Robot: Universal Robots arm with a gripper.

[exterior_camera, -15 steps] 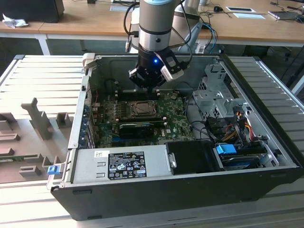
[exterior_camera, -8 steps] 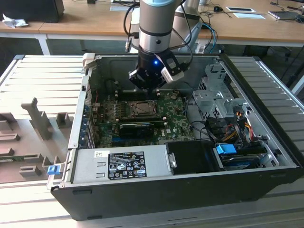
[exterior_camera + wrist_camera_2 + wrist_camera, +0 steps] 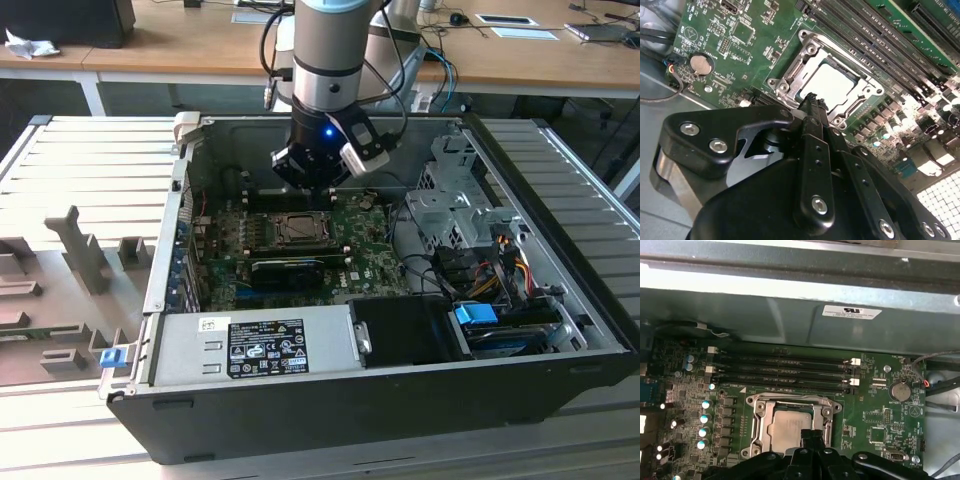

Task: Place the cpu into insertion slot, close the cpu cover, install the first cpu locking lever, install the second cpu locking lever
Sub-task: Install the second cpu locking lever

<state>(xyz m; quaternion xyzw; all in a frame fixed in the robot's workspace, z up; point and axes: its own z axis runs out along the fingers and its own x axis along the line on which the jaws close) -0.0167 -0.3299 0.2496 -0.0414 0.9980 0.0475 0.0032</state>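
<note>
The cpu point(image 3: 832, 84) lies flat in the socket on the green motherboard, its pale metal top showing through the window of the cpu cover point(image 3: 799, 62). That silvery frame lies down flat around the chip. In the first wrist view the cpu point(image 3: 786, 426) and the cpu cover point(image 3: 760, 417) sit just beyond my fingertips. My gripper point(image 3: 812, 99) hovers right above the socket's near edge, its fingers point(image 3: 807, 436) pressed together with nothing between them. In the exterior view the gripper point(image 3: 312, 172) hangs over the socket point(image 3: 297, 230) inside the open computer case. I cannot make out how the locking levers stand.
Memory slots point(image 3: 785, 369) run along two opposite sides of the socket, and a coin battery point(image 3: 898, 390) sits off past a third. A grey power supply box point(image 3: 255, 345), a drive cage point(image 3: 450, 200), cables point(image 3: 490, 265) and the case walls point(image 3: 165, 230) hem in the board.
</note>
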